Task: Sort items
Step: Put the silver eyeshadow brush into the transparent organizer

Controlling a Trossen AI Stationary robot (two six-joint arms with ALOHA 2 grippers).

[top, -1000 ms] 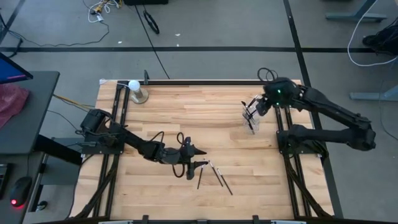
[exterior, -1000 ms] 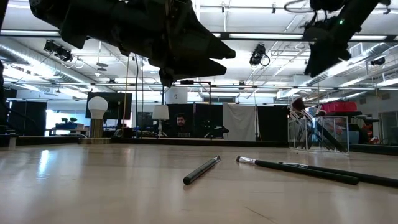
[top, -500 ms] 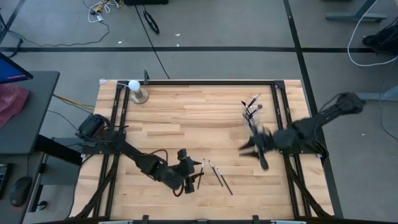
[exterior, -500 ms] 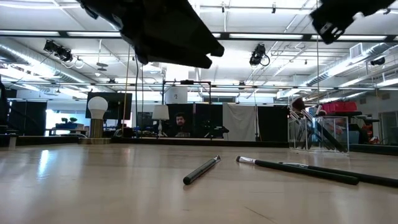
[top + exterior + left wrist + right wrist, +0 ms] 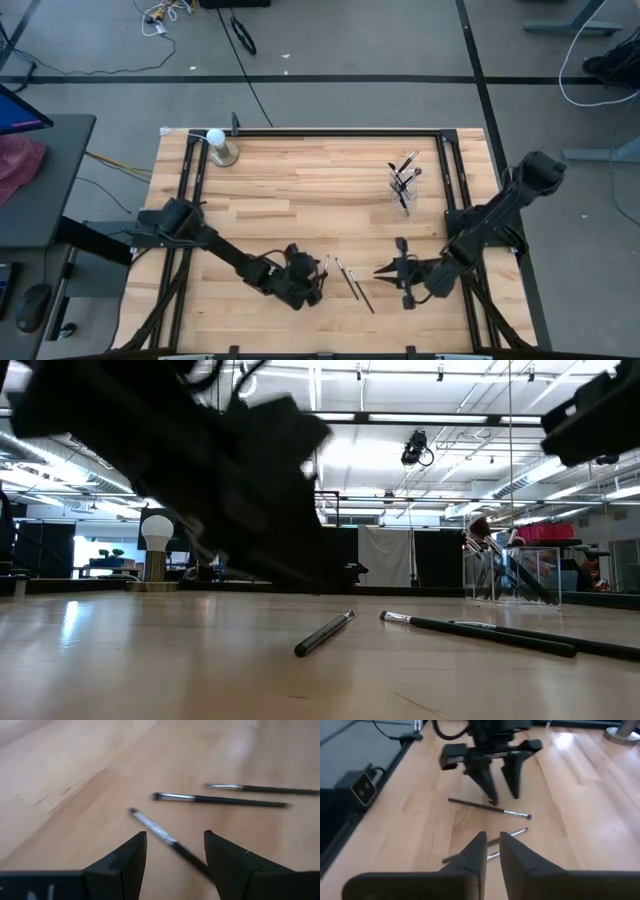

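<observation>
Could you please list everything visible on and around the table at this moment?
Loose brushes: three, dark and thin, lying on the table's front middle between the two arms.
Clear cup: one, transparent, right rear of the table, with several dark brushes standing in it.
White ball on a metallic base: one, back left corner.
Table: one, light wood.
Left tool: dark, open, low beside the leftmost loose brush.
Right tool: dark, nearly shut, empty, just right of the loose brushes.
</observation>
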